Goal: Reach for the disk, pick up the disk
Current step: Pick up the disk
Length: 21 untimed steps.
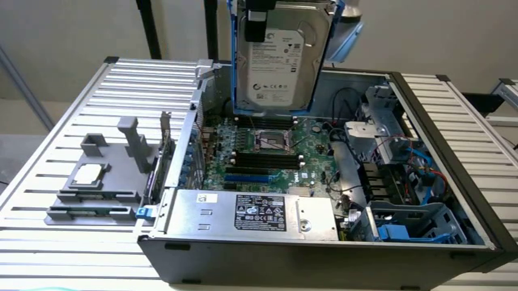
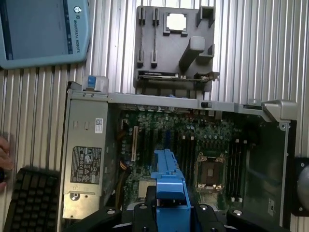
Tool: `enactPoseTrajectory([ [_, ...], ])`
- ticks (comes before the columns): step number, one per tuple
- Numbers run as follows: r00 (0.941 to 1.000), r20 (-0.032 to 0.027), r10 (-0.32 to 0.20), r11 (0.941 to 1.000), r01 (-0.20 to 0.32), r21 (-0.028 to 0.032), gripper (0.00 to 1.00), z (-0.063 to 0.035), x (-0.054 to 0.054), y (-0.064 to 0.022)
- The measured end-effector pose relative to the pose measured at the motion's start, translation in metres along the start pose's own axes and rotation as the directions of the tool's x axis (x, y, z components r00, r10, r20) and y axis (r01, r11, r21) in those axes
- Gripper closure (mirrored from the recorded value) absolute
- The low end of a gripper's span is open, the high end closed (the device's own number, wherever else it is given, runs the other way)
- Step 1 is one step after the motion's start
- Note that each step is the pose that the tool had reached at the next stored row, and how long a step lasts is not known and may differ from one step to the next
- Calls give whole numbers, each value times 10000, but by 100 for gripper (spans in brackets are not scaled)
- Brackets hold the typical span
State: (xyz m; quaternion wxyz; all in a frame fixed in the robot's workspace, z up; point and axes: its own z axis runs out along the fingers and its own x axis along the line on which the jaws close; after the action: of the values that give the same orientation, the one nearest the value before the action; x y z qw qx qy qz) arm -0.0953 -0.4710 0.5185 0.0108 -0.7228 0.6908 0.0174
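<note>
The disk (image 1: 279,57), a silver-grey hard drive with a white label and a bright blue frame, hangs upright above the open computer case (image 1: 324,254), clear of the motherboard (image 1: 267,151). My gripper (image 1: 261,13) is shut on its upper edge. In the wrist view the disk's blue frame edge (image 2: 168,176) runs out from between my gripper's (image 2: 170,207) black fingers (image 2: 149,200), with the motherboard (image 2: 193,145) far below it.
A grey fixture (image 1: 101,176) holding a small square chip (image 1: 89,174) sits on the slatted table (image 1: 73,109) beside the case. The case holds a power supply (image 1: 251,212) and an empty blue cage (image 1: 413,224). A teach pendant (image 2: 43,31), keyboard (image 2: 31,200) and a hand (image 2: 4,154) lie near the case.
</note>
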Motion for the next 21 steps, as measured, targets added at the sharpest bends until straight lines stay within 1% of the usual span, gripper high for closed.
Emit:
enactPoseTrajectory([
  [21,10000,0,1,10000,-1,0,67,-28,523,-794],
])
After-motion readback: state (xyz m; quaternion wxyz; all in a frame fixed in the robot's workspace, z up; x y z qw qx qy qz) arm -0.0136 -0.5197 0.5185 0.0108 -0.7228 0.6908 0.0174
